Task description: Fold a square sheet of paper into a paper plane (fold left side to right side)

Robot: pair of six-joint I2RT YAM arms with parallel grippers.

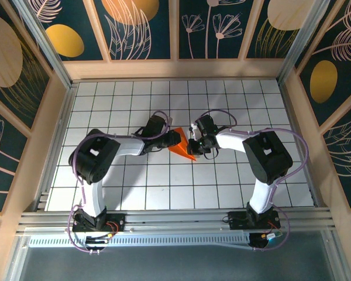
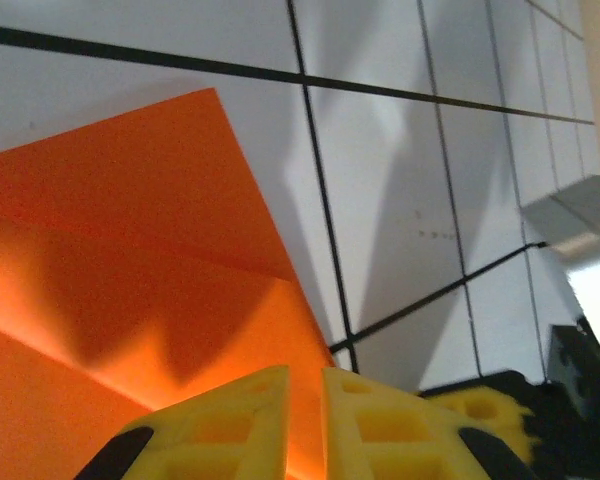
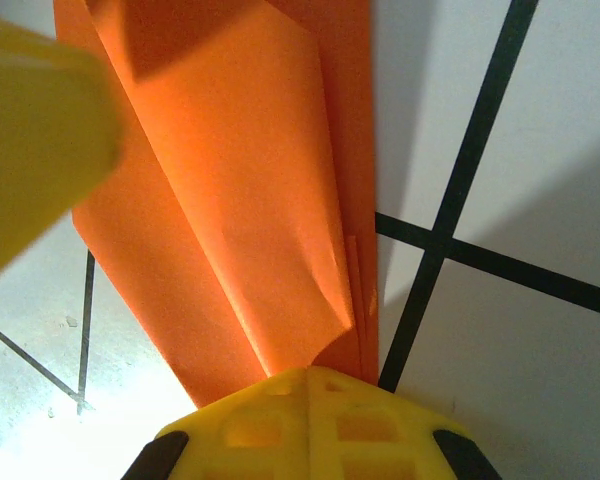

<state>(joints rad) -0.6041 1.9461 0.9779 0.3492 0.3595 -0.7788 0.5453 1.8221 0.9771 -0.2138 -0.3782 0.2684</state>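
Left claw [image 2: 305,405] closing, right claw [image 3: 310,390] gripping paper plane's [image 3: 250,180] edges.

White gridded table [image 1: 105,93], floral wall panels [image 1: 140,29]

Overhead looks down; wrist cameras close, sharing paper [image 2: 130,250]
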